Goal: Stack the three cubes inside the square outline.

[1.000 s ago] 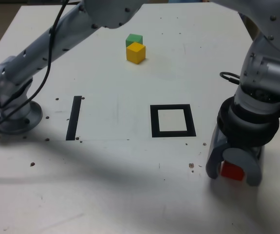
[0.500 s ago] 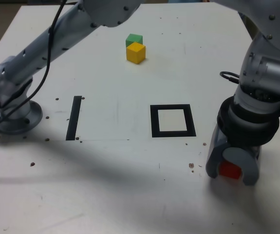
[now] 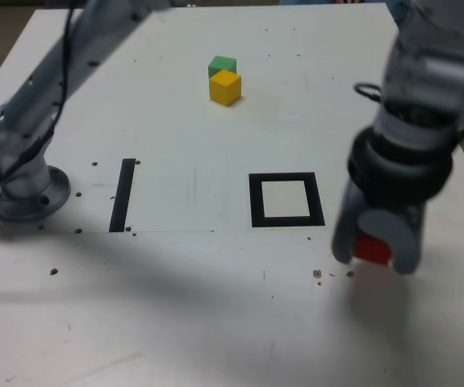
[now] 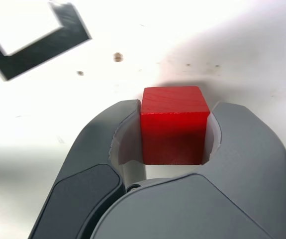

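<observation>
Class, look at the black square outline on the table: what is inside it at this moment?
Inside the square outline only bare white surface shows; no cube sits there. The red cube is clamped in the gripper beside the outline. The yellow cube partly covers the green cube.

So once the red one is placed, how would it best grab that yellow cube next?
Probably from above, closing on the yellow cube's two free side faces. The green cube sits against its far side, so the jaws should avoid that face.
</observation>
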